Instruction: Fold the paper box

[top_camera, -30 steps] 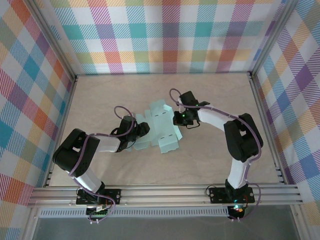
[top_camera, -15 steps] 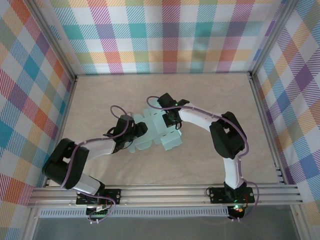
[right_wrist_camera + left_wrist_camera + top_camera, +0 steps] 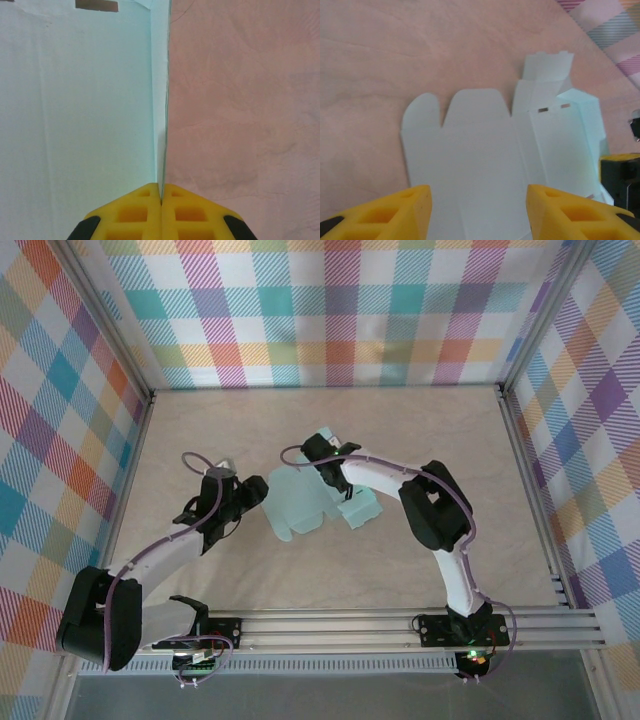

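The right gripper [image 3: 161, 192] pinches a panel edge of the pale mint card paper box [image 3: 475, 150], seemingly to fold it up, while the left gripper [image 3: 478, 202] hovers with fingers apart.

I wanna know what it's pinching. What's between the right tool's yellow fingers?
In the right wrist view, a thin upright edge of the paper box runs into the seam of the right tool, whose fingers are shut on it.

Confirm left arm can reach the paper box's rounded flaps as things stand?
Probably yes. The left end effector hangs open at the near edge of the paper box; the rounded flaps lie flat on the table straight ahead, nothing between. The right end effector pinches a raised panel off to the side.
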Controlling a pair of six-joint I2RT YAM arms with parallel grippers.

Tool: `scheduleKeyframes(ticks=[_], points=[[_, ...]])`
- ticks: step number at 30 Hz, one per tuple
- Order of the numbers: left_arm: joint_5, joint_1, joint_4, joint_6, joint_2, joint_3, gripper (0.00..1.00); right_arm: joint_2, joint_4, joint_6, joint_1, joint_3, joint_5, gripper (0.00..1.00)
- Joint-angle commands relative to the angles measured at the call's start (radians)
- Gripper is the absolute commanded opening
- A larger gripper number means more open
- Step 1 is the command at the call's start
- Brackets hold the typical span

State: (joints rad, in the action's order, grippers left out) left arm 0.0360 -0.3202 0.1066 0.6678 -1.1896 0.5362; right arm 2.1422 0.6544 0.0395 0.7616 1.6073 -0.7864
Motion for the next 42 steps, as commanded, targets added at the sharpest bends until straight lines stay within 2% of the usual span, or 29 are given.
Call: scheduleKeyframes(ticks=[1, 9, 14, 17, 21, 27, 31, 34, 37, 42], points=[[-0.004, 0.009, -0.038, -0.03, 0.016, -0.021, 0.54, 0.041, 0.027, -0.008, 0.017, 0.023, -0.126, 0.0], [0.004, 0.009, -0.03, -0.035, 0.018, -0.031, 0.57, 0.104, 0.0, -0.002, 0.042, 0.03, -0.233, 0.0], [0.009, 0.009, -0.034, -0.039, 0.031, -0.041, 0.58, 0.075, -0.006, 0.014, 0.042, 0.016, -0.211, 0.0], [0.011, 0.009, -0.036, -0.056, 0.041, -0.043, 0.59, -0.007, -0.065, 0.004, 0.022, -0.041, -0.058, 0.0], [0.021, 0.009, -0.019, -0.08, 0.05, -0.045, 0.61, -0.089, -0.086, -0.037, -0.023, -0.087, 0.271, 0.0], [0.079, 0.007, 0.017, -0.215, 0.067, -0.011, 0.67, -0.191, -0.092, -0.031, -0.134, -0.147, 0.592, 0.0], [0.163, 0.003, 0.126, -0.377, 0.021, 0.024, 0.63, -0.231, -0.098, -0.04, -0.203, -0.164, 0.728, 0.0], [0.163, 0.001, 0.195, -0.464, -0.037, 0.076, 0.73, -0.247, -0.077, -0.049, -0.244, -0.164, 0.84, 0.0], [0.205, 0.001, 0.157, -0.568, -0.118, 0.185, 0.77, -0.256, -0.052, -0.035, -0.292, -0.162, 0.971, 0.0], [0.388, 0.005, 0.145, -0.696, -0.264, 0.348, 0.8, -0.265, -0.023, -0.029, -0.355, -0.161, 1.128, 0.0]])
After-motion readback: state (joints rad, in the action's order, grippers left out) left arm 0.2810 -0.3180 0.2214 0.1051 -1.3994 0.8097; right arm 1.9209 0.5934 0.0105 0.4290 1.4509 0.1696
